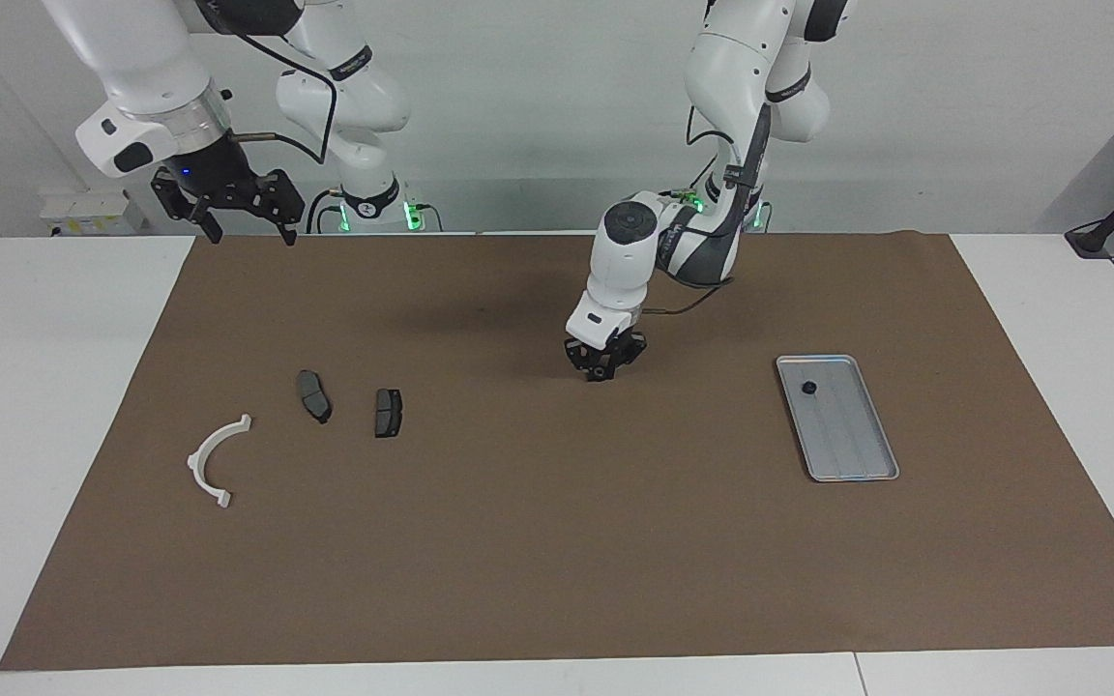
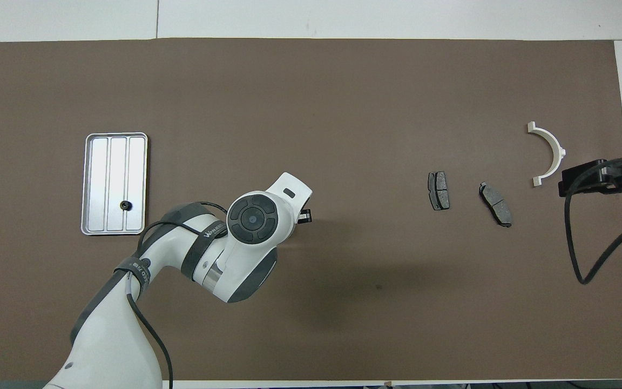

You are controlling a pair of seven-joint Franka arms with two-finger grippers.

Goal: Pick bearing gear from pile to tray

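Note:
The silver ribbed tray lies on the brown mat toward the left arm's end of the table, and it also shows in the overhead view. One tiny black round gear lies in it near the end nearer to the robots. The pile is a white plastic arc and two dark grey brake pads, toward the right arm's end. My left gripper is low over the mat's middle, between pile and tray; its wrist hides the fingertips from above. My right gripper is open, empty and raised, waiting.
The brown mat covers most of the white table. In the overhead view the arc and the pads lie well apart. The right arm's cable hangs over the mat's end beside the arc.

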